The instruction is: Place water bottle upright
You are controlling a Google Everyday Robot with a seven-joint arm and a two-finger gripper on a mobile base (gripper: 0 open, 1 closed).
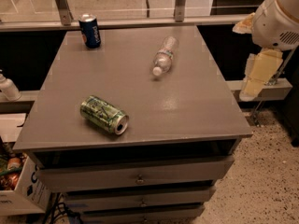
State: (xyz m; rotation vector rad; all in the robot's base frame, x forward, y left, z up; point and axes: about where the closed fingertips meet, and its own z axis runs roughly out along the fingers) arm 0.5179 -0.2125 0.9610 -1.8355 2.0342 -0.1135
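Grey cabinet top (pixel 187 106) holds lying water bottle (pixel 163 57); gripper (pixel 252 85) off right.

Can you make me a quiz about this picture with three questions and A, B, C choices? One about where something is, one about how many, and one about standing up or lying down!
1. Where is the robot's hand compared with the table?
A. over its middle
B. off its right side
C. under it

2. How many drink cans are on the table?
A. one
B. two
C. four

3. How is the water bottle sitting?
A. lying on its side
B. standing upright
C. balanced upside down on its cap

Answers:
1 B: the hand hangs past the table's right edge, touching nothing on it.
2 B: there is a blue can standing at the back left and a green can lying near the front left.
3 A: the water bottle lies flat, its white cap pointing toward the front.
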